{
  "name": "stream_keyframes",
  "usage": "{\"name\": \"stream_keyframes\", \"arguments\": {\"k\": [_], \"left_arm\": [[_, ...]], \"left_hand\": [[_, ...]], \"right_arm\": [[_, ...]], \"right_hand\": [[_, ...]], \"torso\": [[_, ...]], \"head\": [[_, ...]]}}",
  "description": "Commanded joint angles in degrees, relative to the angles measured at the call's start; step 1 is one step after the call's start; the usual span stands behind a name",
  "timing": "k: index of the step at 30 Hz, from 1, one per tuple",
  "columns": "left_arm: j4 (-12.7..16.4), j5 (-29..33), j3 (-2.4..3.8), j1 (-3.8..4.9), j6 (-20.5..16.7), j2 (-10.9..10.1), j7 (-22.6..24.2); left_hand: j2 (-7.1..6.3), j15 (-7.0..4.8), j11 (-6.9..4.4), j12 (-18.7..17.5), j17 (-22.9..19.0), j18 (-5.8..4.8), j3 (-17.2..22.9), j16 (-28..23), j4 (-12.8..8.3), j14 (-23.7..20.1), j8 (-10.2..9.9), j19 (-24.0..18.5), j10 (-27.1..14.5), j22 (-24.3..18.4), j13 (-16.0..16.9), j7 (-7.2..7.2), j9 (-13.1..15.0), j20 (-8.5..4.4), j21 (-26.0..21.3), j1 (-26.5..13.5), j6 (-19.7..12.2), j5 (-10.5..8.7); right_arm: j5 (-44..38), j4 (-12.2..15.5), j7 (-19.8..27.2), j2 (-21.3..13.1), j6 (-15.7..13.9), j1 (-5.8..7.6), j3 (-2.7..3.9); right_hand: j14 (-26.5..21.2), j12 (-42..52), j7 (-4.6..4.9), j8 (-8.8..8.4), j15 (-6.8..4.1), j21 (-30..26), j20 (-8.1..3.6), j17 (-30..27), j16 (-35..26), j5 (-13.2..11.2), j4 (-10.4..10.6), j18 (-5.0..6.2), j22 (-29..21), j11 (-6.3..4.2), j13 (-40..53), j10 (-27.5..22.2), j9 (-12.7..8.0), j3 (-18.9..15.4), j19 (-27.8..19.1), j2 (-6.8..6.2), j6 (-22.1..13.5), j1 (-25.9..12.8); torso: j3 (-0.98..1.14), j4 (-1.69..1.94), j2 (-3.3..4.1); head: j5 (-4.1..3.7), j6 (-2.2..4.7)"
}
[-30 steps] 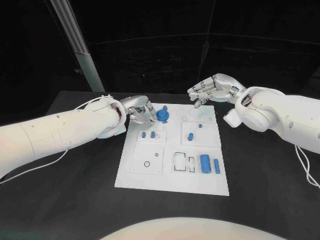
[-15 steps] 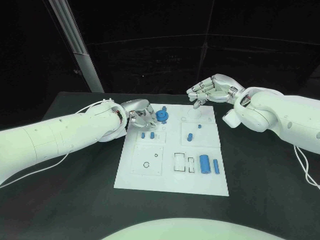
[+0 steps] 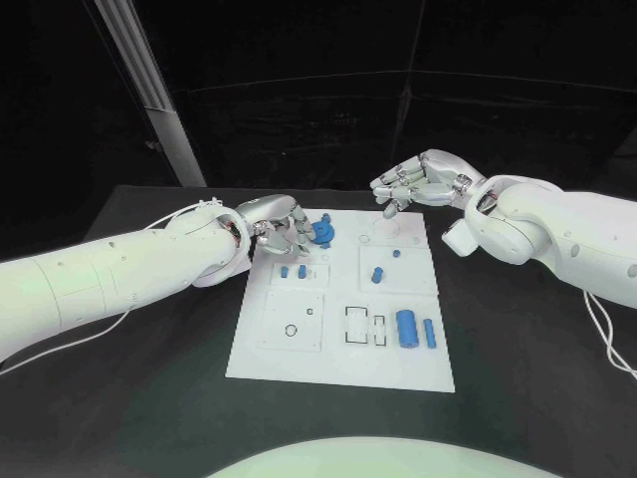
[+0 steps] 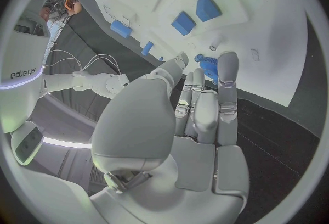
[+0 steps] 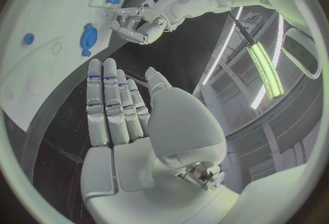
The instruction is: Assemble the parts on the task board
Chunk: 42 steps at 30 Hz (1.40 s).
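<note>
The white task board lies in the middle of the black table. A blue gear stands at its far left corner. My left hand is right beside the gear, and in the left wrist view its fingertips reach the gear without closing round it. My right hand hovers over the board's far edge with its fingers stretched out side by side, holding nothing. Two small blue pieces lie in the left panel, and a blue peg in the right one. A large blue cylinder and a thin one lie nearer me.
A white cable runs along my left arm, and another hangs by my right arm. A pale post rises behind the table's far left corner. Bare black tabletop surrounds the board.
My left hand has edged a little closer to the blue gear. My right hand has hardly moved.
</note>
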Motion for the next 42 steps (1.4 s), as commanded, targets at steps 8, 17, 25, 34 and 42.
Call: {"name": "stream_keyframes", "arguments": {"k": [8, 17, 25, 34, 42], "left_arm": [[0.6, -0.4, 0.05, 0.26, -0.8, 0.1, 1.3], [0.4, -0.3, 0.05, 0.28, -1.1, 0.4, 1.5], [-0.7, -1.5, 0.04, 0.29, -0.4, 2.0, -0.9], [-2.5, -9.5, 0.03, 0.27, 2.1, 4.7, -5.7], [-4.6, -13.5, 0.03, 0.26, 5.5, 7.4, -9.5]], "left_hand": [[9.26, -3.18, -4.01, 20.0, 17.8, -2.72, 5.8, 6.2, 2.4, 6.0, 4.9, 5.2, 6.0, 9.6, 12.9, -2.91, 5.4, -3.41, 12.6, -1.0, 3.4, -3.2], [4.01, -2.73, -3.25, 28.2, 21.1, -3.73, 4.8, 7.0, 1.7, 7.1, 3.0, 6.9, 10.4, 13.2, 24.1, -1.74, 6.1, -3.32, 17.3, -2.9, -1.3, -3.05], [2.52, -1.8, -2.23, 34.3, 28.3, -5.22, 3.5, 8.8, 1.3, 9.2, 1.3, 9.9, 14.4, 19.3, 32.8, -0.58, 5.5, -2.52, 25.7, -3.5, -2.0, -2.59], [2.56, -2.12, -2.74, 36.2, 30.3, -5.86, 5.2, 9.2, -0.4, 9.7, 0.0, 11.2, 15.9, 22.5, 36.2, -0.95, 4.9, -2.49, 29.9, -1.7, -2.2, -2.1], [2.63, -2.11, -2.64, 36.3, 30.6, -5.97, 5.7, 9.3, -0.6, 9.8, 0.0, 11.3, 15.9, 23.0, 36.6, -0.98, 4.8, -2.53, 30.5, -1.7, -1.3, -2.09]], "right_arm": [[0.0, 0.0, 0.5, 0.0, 0.1, 0.11, 0.03], [0.0, 0.1, 0.4, 0.0, 0.1, 0.11, 0.03], [0.0, 0.2, 0.4, -0.1, 0.0, 0.12, 0.03], [0.0, 0.2, 0.4, 0.1, 0.0, 0.12, 0.04], [0.0, 0.2, 0.4, 0.2, -0.1, 0.12, 0.04]], "right_hand": [[0.0, 0.3, 0.19, 0.36, 0.45, -0.3, 0.03, -0.1, -0.2, -0.1, 0.4, 0.72, 0.0, 0.0, 0.0, -0.4, 0.0, 0.1, 0.5, 0.17, -0.3, -0.5], [0.0, 0.3, 0.19, 0.37, 0.44, -0.3, 0.03, -0.1, -0.2, -0.1, 0.4, 0.72, 0.0, -0.01, 0.0, -0.4, 0.0, 0.1, 0.5, 0.17, -0.3, -0.5], [0.0, 0.3, 0.19, 0.37, 0.44, -0.3, 0.03, -0.1, -0.2, -0.1, 0.4, 0.72, 0.0, -0.01, 0.0, -0.4, 0.0, 0.1, 0.5, 0.17, -0.3, -0.5], [0.0, 0.3, 0.19, 0.37, 0.44, -0.3, 0.03, -0.1, -0.2, -0.1, 0.4, 0.72, 0.0, -0.01, 0.0, -0.4, 0.0, 0.1, 0.5, 0.17, -0.3, -0.5], [0.0, 0.3, 0.19, 0.37, 0.44, -0.3, 0.03, -0.1, -0.2, -0.1, 0.4, 0.72, 0.0, -0.01, 0.0, -0.4, 0.0, 0.1, 0.5, 0.17, -0.3, -0.5]], "torso": [[0.02, -0.04, 0.04], [0.04, -0.05, 0.05], [0.05, 0.01, 0.02], [0.03, -0.09, 0.05], [0.05, -0.05, 0.06]], "head": [[-0.12, 0.02], [-0.49, 0.06], [-0.76, 0.18], [-0.77, 0.24], [-0.83, 0.24]]}}
